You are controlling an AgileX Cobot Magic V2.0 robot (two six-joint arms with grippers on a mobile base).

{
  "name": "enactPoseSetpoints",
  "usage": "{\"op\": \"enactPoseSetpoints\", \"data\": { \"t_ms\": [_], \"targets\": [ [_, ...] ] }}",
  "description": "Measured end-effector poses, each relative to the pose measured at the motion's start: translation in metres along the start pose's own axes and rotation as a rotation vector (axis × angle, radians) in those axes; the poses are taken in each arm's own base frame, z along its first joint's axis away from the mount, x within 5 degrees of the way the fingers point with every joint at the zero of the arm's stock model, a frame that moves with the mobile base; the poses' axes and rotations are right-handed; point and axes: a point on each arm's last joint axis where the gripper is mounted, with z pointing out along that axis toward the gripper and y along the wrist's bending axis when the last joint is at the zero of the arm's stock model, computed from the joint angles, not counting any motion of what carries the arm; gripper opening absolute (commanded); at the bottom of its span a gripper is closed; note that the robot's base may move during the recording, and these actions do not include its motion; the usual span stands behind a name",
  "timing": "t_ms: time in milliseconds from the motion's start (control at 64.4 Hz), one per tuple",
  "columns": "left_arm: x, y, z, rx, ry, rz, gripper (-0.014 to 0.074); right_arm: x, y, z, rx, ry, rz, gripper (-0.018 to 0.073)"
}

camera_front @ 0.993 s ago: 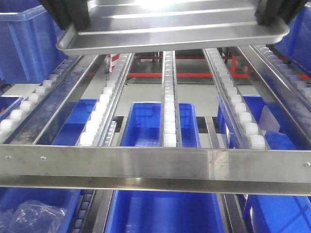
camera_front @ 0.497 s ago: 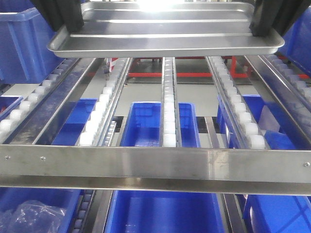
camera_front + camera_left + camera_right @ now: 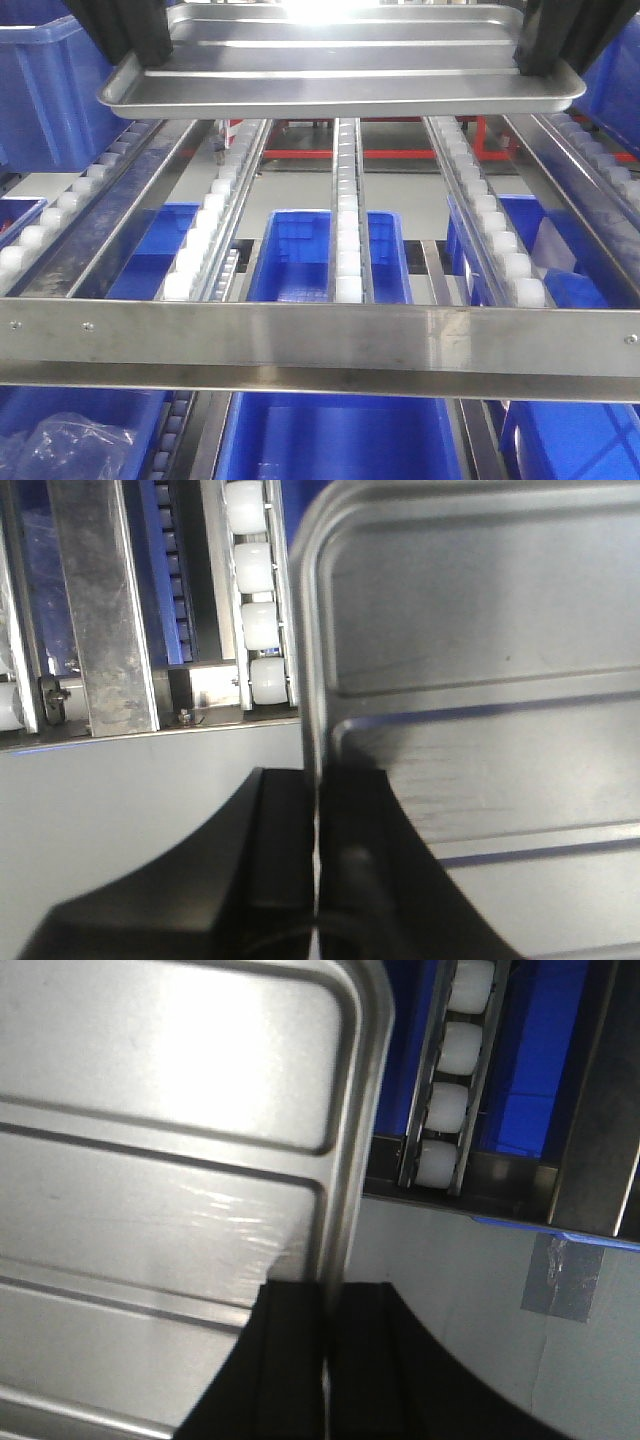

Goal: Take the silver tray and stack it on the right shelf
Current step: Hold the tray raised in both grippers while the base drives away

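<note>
**A:** Entry check. Where is the silver tray (image 3: 340, 62)?

**B:** It is in the air, over the far part of the roller shelf (image 3: 150, 180). Its long side faces the camera and it sits roughly level. In the front view there is open space between its near rim and the roller lanes (image 3: 347, 230) below, so no contact shows there.

**A:** Left tool (image 3: 316, 815)?

**B:** It is pinched onto the tray's left short rim. In the left wrist view, one black finger (image 3: 275, 850) lies outside the rim and the other is on the ridged floor inside, with the thin steel edge clamped between them.

**A:** Right tool (image 3: 328, 1335)?

**B:** It mirrors the left tool on the opposite short rim. Both black fingers (image 3: 290, 1360) are pressed together on the edge, near a rounded corner. Glare washes out part of the tray floor in this view.

**A:** What is under the tray?

**B:** White roller wheels run in sloping steel rails, three lanes in the middle and more at each side. The polished front bar (image 3: 320, 345) crosses the near edge of the shelf. Blue bins (image 3: 325, 250) show through the gaps on the level below, and another (image 3: 50, 90) stands at upper left beside the tray. A crumpled clear plastic bag (image 3: 70, 445) lies in the lower-left bin.

**A:** Any contact between the tools and the shelf?

**B:** None is visible. Both wrist views show the lane ends beside the tray, apart from the fingers.
</note>
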Motion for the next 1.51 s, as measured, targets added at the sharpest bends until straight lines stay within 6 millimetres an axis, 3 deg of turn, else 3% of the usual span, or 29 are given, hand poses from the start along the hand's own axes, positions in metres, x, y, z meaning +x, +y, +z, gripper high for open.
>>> {"op": "enactPoseSetpoints", "data": {
  "t_ms": [1505],
  "targets": [
    [0.0003,0.0002,0.0,-0.002,0.003,0.0,-0.0093,0.0,0.0003,0.0007,0.0,0.002,0.0,0.0056]
  ]
}}
